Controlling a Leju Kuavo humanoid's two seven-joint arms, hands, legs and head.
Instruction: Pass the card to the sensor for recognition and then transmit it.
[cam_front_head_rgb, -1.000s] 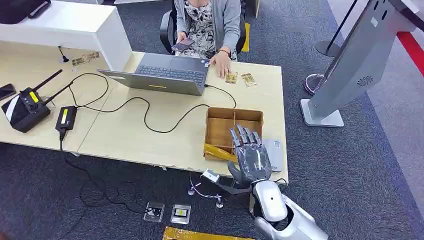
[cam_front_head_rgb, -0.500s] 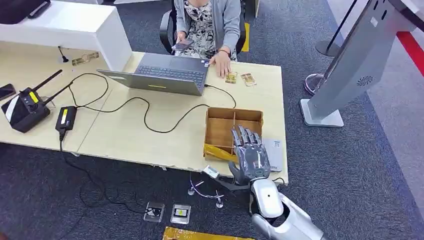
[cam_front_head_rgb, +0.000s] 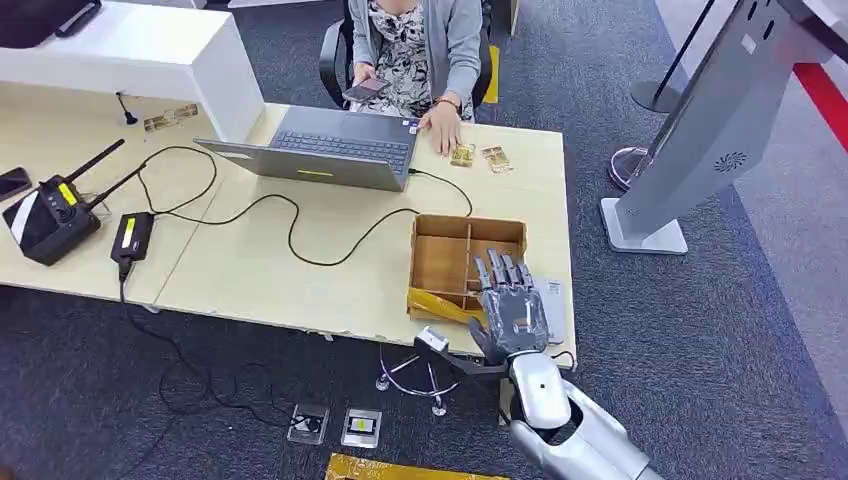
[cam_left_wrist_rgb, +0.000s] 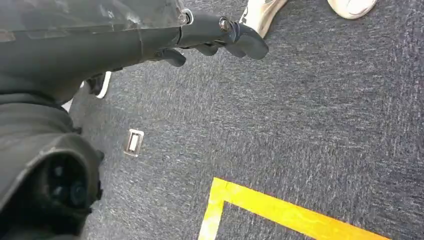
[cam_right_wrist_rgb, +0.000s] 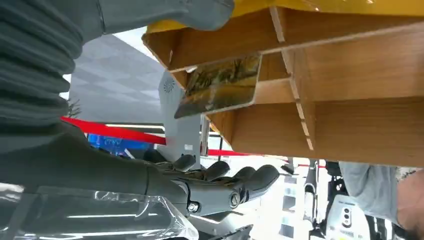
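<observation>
Card (cam_right_wrist_rgb: 220, 85) print unreadable; right robot hand (cam_front_head_rgb: 512, 313) spread over wooden box (cam_front_head_rgb: 445, 255).

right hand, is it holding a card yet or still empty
Empty and open. In the head view the right hand hovers flat over the wooden box, fingers spread; the wrist view shows a card standing in the box, untouched.

The head view looks steeply down from high above onto a desk (cam_front_head_rgb: 300, 270) and the wooden box (cam_front_head_rgb: 465, 262). The right wrist view sits close behind the right hand (cam_front_head_rgb: 512, 318), facing along its fingers (cam_right_wrist_rgb: 235, 182) into the same box (cam_right_wrist_rgb: 350, 100). The left wrist view faces down at carpet (cam_left_wrist_rgb: 300, 125) beyond the left hand (cam_left_wrist_rgb: 210, 32).
</observation>
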